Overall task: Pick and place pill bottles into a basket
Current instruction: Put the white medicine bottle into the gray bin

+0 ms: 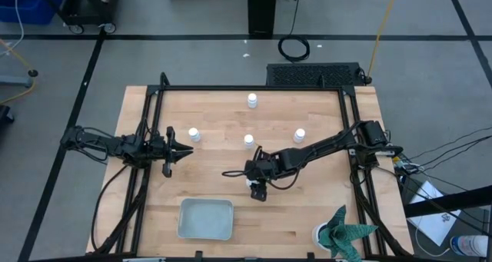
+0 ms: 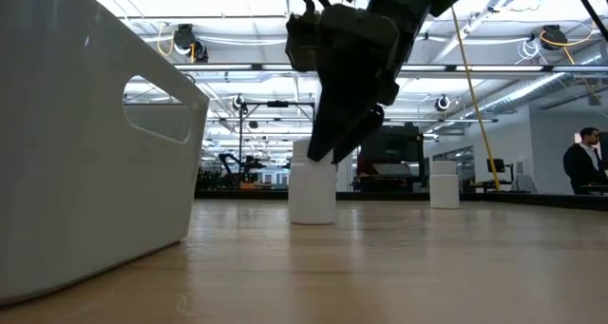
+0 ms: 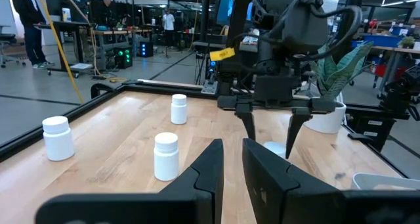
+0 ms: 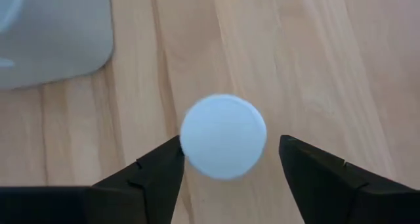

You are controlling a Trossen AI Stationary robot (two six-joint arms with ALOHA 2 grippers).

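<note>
The basket point(image 1: 206, 219) sits at the near edge of the table point(image 1: 323, 208), left of centre, and no bottle shows inside it. At the near right corner stands a green-and-white object point(image 1: 343, 233).

Just beyond the basket, near the table's middle, the right end effector point(image 1: 257, 190) hangs pointing down at a slant over one pill bottle point(image 4: 223, 136). Its fingers point(image 4: 149, 175) are spread wide, one on each side of the bottle's white cap, with a gap showing between the right finger and the cap, so it grips nothing. In the low view the fingers reach down in front of the bottle's top while the bottle stands upright on the wood. The right arm point(image 1: 327, 145) stretches from its base at the table's right edge diagonally inward, long and low, with the wrist bent down at the end.

The left end effector point(image 1: 180, 149) waits at the left side of the table, held level and aimed toward the centre, its fingers parted slightly and empty.

Farther out stand four more bottles, all upright and well apart: one near the left end effector point(image 1: 194, 134), one in the middle point(image 1: 249, 141), one toward the right point(image 1: 299, 135), and the farthest by the far edge point(image 1: 252, 101).
</note>
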